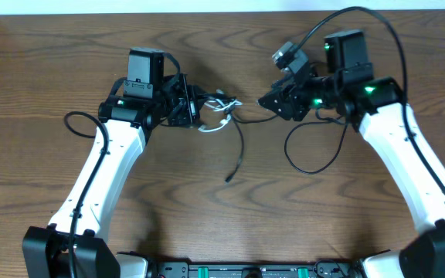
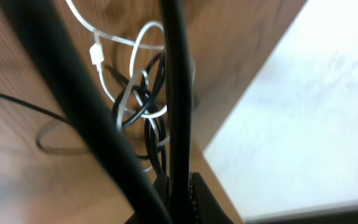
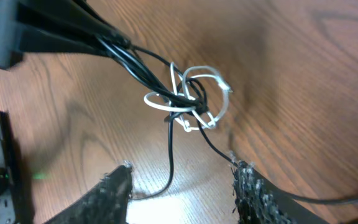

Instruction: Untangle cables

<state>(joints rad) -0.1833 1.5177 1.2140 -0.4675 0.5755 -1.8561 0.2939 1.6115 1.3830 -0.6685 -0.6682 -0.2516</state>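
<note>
One knot of cables (image 1: 221, 114): black cords looped with one white cord, mid wooden table (image 1: 45, 69) between the arms, a loose black end trailing toward the near edge. At its side the left gripper (image 1: 195, 108), fingers clamped together on the black strands. Opposite, the right gripper (image 3: 182, 174), fingers apart, nothing between them

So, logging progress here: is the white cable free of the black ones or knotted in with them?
Knotted in: in the right wrist view the white cable loops through the black cables in one clump.

White-shelled arms (image 1: 103, 174), black wrists (image 1: 141, 85) lit green, rough black fingers (image 3: 253, 193).
</note>
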